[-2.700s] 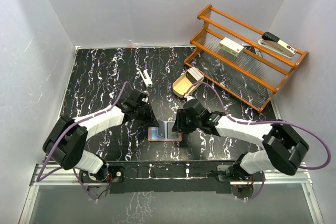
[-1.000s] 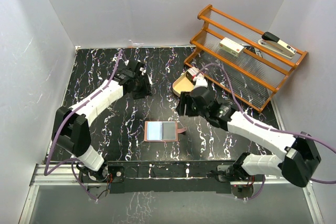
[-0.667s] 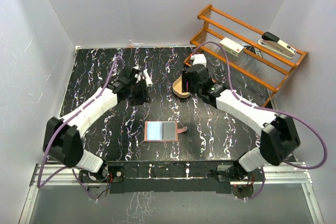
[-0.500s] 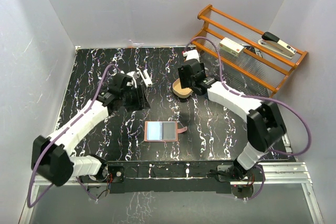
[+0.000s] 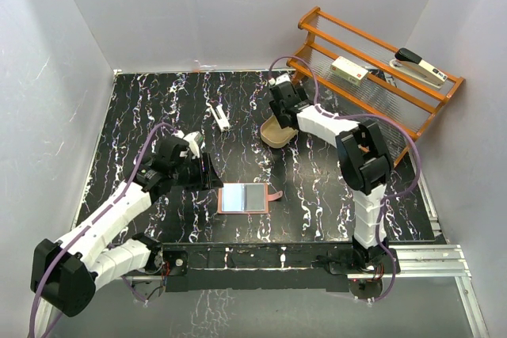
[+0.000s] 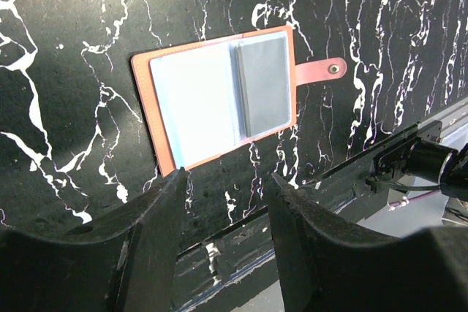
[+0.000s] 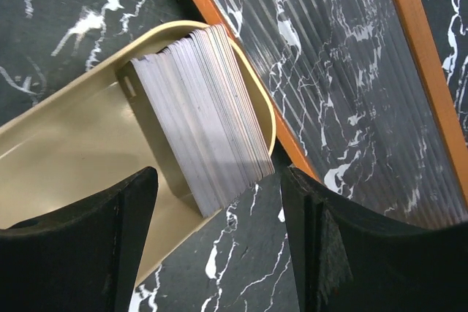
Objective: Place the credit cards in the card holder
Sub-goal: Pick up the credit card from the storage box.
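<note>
Leaning credit cards (image 7: pixel 206 111) in tray (image 7: pixel 66 151) | only edges show | card holder (image 6: pixel 216 96) open

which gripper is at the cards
The right gripper: its wrist view shows the cards in the tray between its jaws, while the left gripper faces the open card holder.

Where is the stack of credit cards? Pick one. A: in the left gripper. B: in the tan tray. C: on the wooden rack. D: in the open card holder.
B: the right wrist view shows the credit cards stacked on edge in the tan tray, apart from the open card holder.
</note>
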Controlling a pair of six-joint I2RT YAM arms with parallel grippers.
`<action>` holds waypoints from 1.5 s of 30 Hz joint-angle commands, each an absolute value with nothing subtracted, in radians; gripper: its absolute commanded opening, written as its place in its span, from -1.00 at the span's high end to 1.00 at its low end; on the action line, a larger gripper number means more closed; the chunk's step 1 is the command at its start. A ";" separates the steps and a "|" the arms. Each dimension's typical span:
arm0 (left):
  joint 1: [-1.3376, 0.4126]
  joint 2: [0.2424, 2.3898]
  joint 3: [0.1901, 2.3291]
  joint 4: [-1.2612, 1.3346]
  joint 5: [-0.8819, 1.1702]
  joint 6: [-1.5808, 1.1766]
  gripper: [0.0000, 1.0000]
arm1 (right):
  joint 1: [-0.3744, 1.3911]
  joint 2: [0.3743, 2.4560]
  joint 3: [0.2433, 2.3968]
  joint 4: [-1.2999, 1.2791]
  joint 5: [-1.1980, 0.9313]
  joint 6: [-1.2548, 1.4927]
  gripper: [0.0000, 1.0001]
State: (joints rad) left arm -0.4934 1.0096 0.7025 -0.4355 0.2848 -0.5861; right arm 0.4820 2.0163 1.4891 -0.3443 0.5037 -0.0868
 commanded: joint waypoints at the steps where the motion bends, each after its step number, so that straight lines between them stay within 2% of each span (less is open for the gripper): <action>1: -0.491 0.980 0.732 -0.440 0.286 -0.563 0.06 | 0.479 2.067 1.574 -0.348 0.597 -0.146 -0.34; 13: -0.491 0.970 0.733 -0.443 0.279 -0.561 0.04 | 0.477 2.108 1.640 -0.360 0.667 -0.167 -0.10; 18: -0.492 0.970 0.731 -0.443 0.274 -0.561 0.04 | 0.476 2.085 1.636 -0.348 0.645 -0.164 -0.12; 22: -0.491 0.981 0.731 -0.442 0.280 -0.563 0.04 | 0.476 2.085 1.637 -0.341 0.650 -0.165 -0.23; 33: -0.490 0.976 0.731 -0.440 0.279 -0.562 0.04 | 0.474 2.084 1.643 -0.350 0.671 -0.173 -0.28; 41: -0.491 0.974 0.729 -0.437 0.284 -0.563 0.04 | 0.474 2.079 1.664 -0.361 0.650 -0.165 -0.25; 45: -0.490 0.975 0.730 -0.438 0.282 -0.562 0.04 | 0.474 2.080 1.670 -0.366 0.644 -0.166 -0.17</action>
